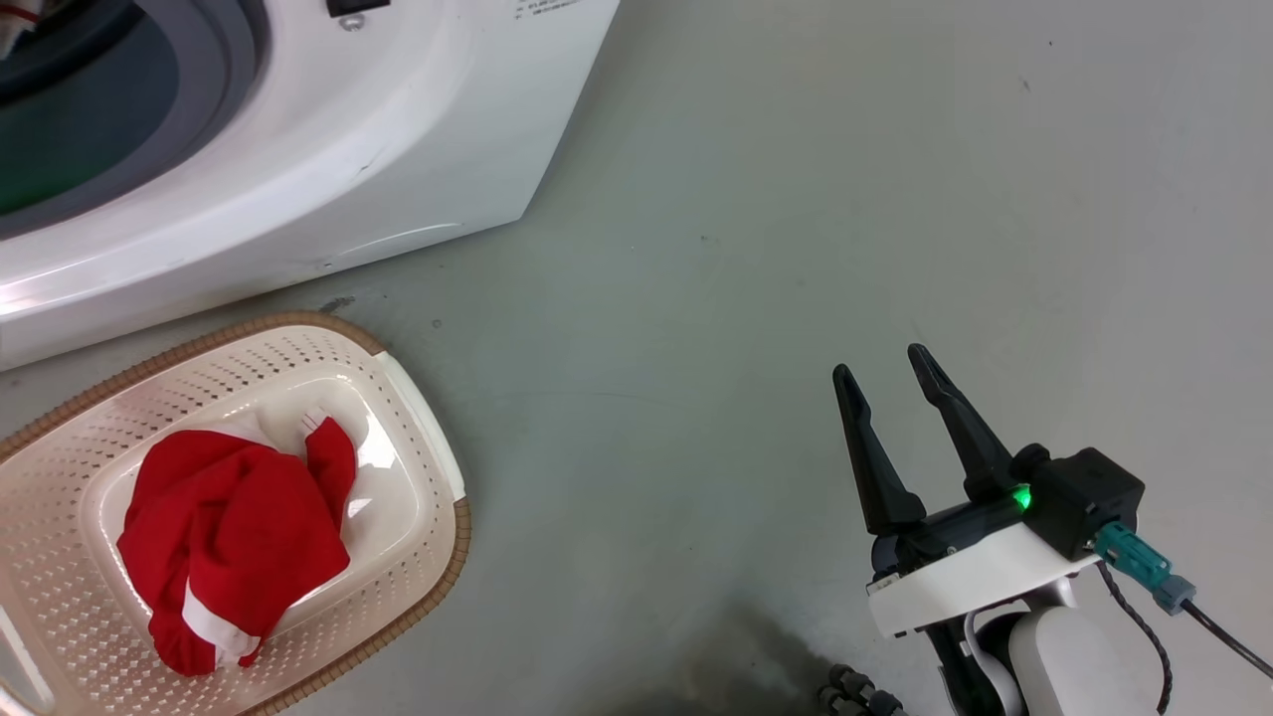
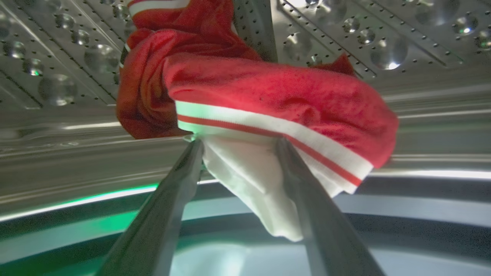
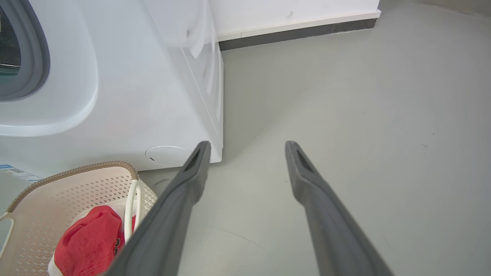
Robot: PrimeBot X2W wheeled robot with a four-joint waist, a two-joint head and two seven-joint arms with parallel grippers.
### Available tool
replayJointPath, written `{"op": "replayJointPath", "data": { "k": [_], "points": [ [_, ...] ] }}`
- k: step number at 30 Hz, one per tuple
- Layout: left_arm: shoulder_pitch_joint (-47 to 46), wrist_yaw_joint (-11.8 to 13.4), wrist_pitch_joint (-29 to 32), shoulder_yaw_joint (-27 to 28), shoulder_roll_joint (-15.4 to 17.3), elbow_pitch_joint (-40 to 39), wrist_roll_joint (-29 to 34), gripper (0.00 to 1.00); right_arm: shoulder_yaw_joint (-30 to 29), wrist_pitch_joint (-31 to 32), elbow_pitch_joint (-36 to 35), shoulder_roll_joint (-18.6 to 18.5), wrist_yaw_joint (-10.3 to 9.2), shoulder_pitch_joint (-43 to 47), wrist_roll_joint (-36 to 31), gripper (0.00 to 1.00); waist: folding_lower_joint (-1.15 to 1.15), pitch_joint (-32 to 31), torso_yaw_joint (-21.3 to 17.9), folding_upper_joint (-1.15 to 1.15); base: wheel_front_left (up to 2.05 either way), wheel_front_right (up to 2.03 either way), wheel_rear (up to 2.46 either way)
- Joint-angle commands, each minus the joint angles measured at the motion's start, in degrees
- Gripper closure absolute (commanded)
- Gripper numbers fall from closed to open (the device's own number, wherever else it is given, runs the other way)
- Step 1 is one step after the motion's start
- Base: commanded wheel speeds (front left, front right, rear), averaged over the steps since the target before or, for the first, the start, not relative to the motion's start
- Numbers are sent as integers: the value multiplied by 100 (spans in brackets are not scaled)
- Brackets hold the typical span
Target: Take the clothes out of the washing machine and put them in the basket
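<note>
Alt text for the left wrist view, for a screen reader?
The left gripper, jaws open, straddles the white panel of a red garment with a white-and-red striped hem, bunched inside the perforated steel drum. Green light reflects off metal lower in view.

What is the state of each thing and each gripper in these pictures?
washing machine: porthole open.
left gripper: open, inside the drum.
garment in drum: crumpled, white panel between those fingers.
basket: upright on the floor.
garment in basket: crumpled, lying loose.
right gripper: open, empty.
</note>
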Motion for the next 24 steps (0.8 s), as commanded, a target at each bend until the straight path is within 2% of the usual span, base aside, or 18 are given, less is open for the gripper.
{"op": "replayJointPath", "data": {
  "k": [1, 2, 3, 4, 9, 13, 17, 24],
  "points": [
    [103, -16, 310, -80, -63, 97, 14, 0, 25, -47, 33, -1, -2, -78, 31, 0, -1, 69, -61, 0, 0, 0, 0],
    [113, -7, 412, -98, -76, 94, 4, 51, 32, -62, 47, 0, -2, -90, 35, 0, -1, 76, -66, 0, 0, 0, 0],
    [112, 7, 477, -121, -73, 66, 13, 89, 34, -71, 65, 0, -3, -100, 45, 0, -1, 82, -68, 0, 0, 0, 0],
    [118, 29, 515, -132, -62, 36, 16, 100, 39, -82, 81, 0, -2, -113, 57, 0, -1, 84, -70, 0, 0, 0, 0],
    [203, 112, 383, -170, 9, -268, 53, 100, 57, -108, 140, 0, -2, -153, 76, 0, -1, 33, -41, 0, 0, 0, 0],
    [297, 143, 31, -198, -17, -558, 85, 100, 9, -122, 182, -1, -2, -173, 26, 0, -1, -52, 37, 0, 0, 0, 0],
    [571, 164, -555, -166, -122, -745, 32, 100, -27, -123, 198, -1, -3, -202, -23, 0, -1, -195, 131, 0, 0, 0, 0],
    [1278, 209, -2104, -25, -477, -814, -123, 100, -145, -45, 209, -2, -2, -159, -76, 0, -1, -591, 312, 0, 0, 0, 0]
  ]
}}
